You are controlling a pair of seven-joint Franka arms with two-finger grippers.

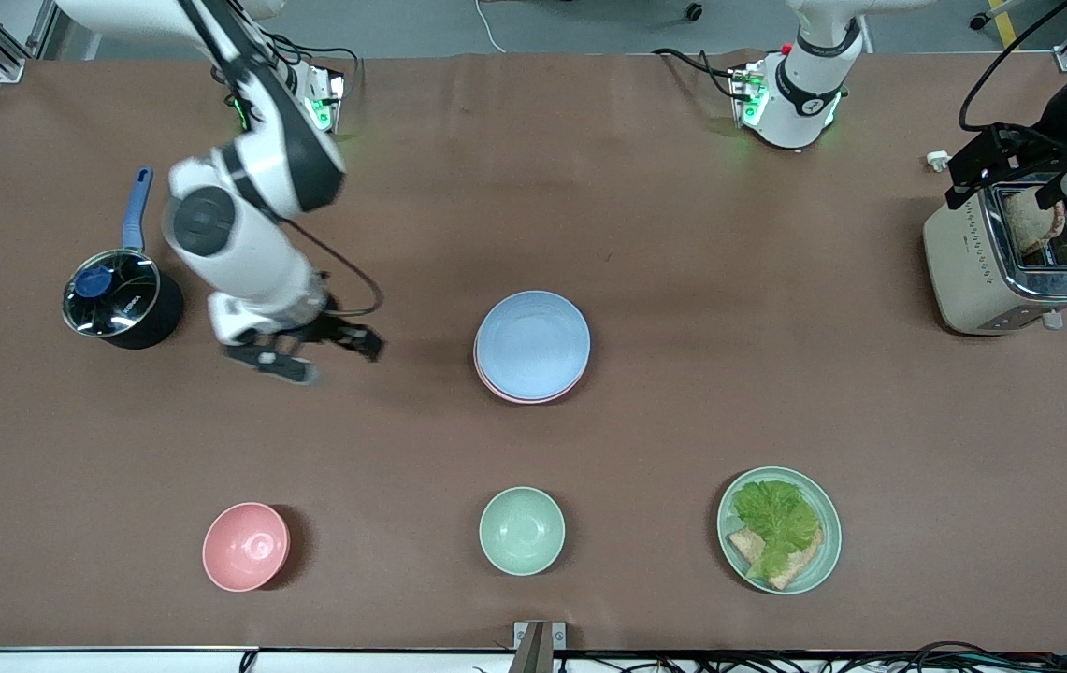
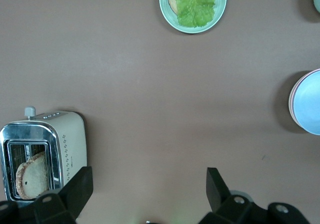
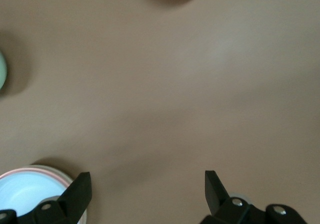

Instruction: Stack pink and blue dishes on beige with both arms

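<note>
the right gripper (image 1: 316, 353) hung over bare brown table (image 1: 683, 234), its fingers (image 3: 75, 194) spread wide with nothing between them. it sat over the stretch between the saucepan (image 1: 117, 299) and the stack of plates, toward the right arm's end of the table from the stack. the left gripper (image 1: 1010, 168) was up over the toaster (image 1: 1005, 262) at the left arm's end of the table, its fingers (image 2: 216, 186) spread apart and holding nothing (the left wrist view showed a slice of bread (image 2: 32, 176) standing in the toaster slot).

taking the stack as the landmark: the blue plate (image 1: 533, 344) lay on top at the middle of the table, with the pink plate (image 1: 507, 393) showing as a thin rim just under it. the right wrist view showed a paler rim (image 3: 64, 176) under the pink one, too thin to name with certainty. nearer the front camera than the stack stood the small mint-green bowl (image 1: 522, 530). the pink bowl (image 1: 246, 546) stood in the same row toward the right arm's end, and the mint-green plate (image 1: 823, 561) with lettuce (image 1: 776, 519) and bread in that row toward the left arm's end.

the table was covered in a matte brown sheet running to grey floor past the robots' bases. broad bare surface lay around the stack on every side, well apart from the bowls, saucepan and toaster.
</note>
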